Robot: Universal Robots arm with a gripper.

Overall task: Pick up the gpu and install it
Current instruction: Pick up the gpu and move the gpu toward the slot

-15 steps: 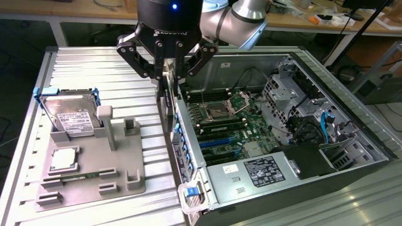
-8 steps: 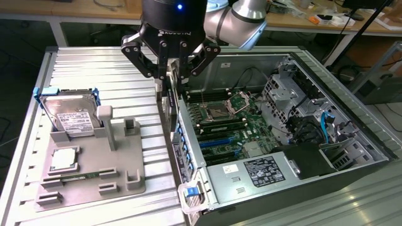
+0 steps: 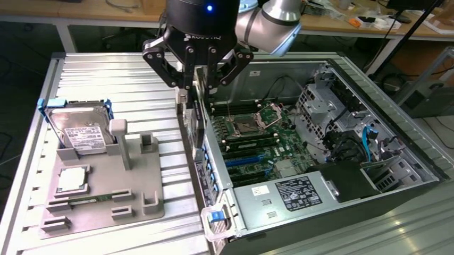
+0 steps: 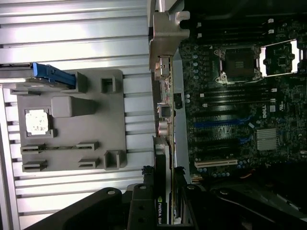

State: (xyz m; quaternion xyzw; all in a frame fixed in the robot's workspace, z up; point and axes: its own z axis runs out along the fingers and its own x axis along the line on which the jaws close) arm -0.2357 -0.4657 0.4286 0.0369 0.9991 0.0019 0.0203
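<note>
Overhead, the tool [image 3: 199, 84] pinches the gpu [image 3: 195, 98] (edge-on) above the open computer case [image 3: 388, 114].

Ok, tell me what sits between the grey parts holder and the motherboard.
In the exterior view, a strip of ribbed table, then the computer case's rear wall, separate the grey parts holder from the motherboard.

Slatted table [image 3: 106, 74] bears grey fixture [image 3: 135, 191] and computer case [image 3: 354, 218].

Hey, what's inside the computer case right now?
In the case: a motherboard with an open CPU socket, a labelled power supply and blue cables. The gpu, held by the end effector, covers part of the rear wall.
</note>
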